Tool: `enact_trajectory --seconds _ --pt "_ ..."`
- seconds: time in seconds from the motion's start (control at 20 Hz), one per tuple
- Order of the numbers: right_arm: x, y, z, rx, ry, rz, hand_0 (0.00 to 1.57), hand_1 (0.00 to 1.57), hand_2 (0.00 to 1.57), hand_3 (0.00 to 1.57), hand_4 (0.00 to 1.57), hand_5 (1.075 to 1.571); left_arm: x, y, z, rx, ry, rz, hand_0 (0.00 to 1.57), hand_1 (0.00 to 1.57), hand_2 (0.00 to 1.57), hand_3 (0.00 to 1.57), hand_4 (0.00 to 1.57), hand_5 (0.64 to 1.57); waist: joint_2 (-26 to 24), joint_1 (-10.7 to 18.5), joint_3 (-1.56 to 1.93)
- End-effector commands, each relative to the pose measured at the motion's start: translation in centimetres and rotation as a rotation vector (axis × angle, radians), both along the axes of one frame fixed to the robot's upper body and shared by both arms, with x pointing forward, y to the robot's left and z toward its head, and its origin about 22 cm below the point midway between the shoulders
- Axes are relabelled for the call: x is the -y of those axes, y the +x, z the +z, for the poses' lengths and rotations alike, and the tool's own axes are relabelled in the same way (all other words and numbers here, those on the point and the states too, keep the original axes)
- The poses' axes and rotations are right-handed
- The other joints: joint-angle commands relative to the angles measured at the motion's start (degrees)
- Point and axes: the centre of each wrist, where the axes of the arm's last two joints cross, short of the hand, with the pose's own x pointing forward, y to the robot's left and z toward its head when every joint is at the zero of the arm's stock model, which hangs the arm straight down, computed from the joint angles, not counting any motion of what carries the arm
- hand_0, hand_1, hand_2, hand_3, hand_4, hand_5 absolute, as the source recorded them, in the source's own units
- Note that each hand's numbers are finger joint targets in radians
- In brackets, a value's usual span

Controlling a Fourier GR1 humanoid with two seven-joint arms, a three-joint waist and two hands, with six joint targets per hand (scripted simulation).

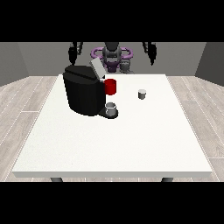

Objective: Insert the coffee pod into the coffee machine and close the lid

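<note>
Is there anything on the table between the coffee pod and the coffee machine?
Nothing visible blocks it. The pod stands alone on the table, right of the machine. The red cup is the machine's own pod holder, under the raised lid, where the pod goes.

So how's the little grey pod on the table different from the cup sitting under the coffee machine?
The coffee pod stands alone on open table, to the view's right of the coffee machine; the cup sits on the machine's base, against its front. The pod looks smaller than the cup. The pod's top looks closed and pale, while the cup's mouth is open. Both are grey, round and upright.
</note>
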Motion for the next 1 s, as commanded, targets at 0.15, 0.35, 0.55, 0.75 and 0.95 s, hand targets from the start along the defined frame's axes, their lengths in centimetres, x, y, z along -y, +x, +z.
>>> enact_trajectory --seconds 0.15,0.35,0.55,0.75,0.95 --pt "1.0 -0.2 -0.5 -0.034 0.053 0.027 0.00 0.00 0.00 0.00 0.33 1.571 2.4 1.7 1.0 0.016 -0.028 -0.083 0.00 0.00 0.00 0.00 0.72 1.571 0.75 -2.84 -1.22" --pt "1.4 0.1 -1.7 0.053 0.127 -0.099 0.00 0.00 0.00 0.00 0.33 1.571 1.4 0.6 0.2 0.034 -0.080 -0.223 0.00 0.00 0.00 0.00 0.71 1.571 1.11 -0.14 -1.22" --pt "1.2 0.5 -1.2 0.031 0.115 -0.068 0.00 0.00 0.00 0.00 0.35 1.571 0.2 1.8 0.2 0.012 0.069 -0.209 0.00 0.00 0.00 0.00 0.62 1.571 1.29 -0.95 -1.22" --pt "-0.2 -0.4 -2.2 0.081 0.085 0.000 0.00 0.00 0.00 0.00 0.37 1.571 -2.0 3.5 0.8 -0.003 0.219 -0.159 0.00 0.00 0.00 0.00 0.45 1.571 4.18 -3.71 -1.21" --pt "-2.4 0.7 -0.5 0.129 0.120 0.026 0.00 0.00 0.00 0.00 0.23 1.571 -5.7 5.8 2.4 -0.028 0.349 -0.095 0.00 0.00 0.00 0.00 0.00 1.571 7.66 -6.36 -1.23"
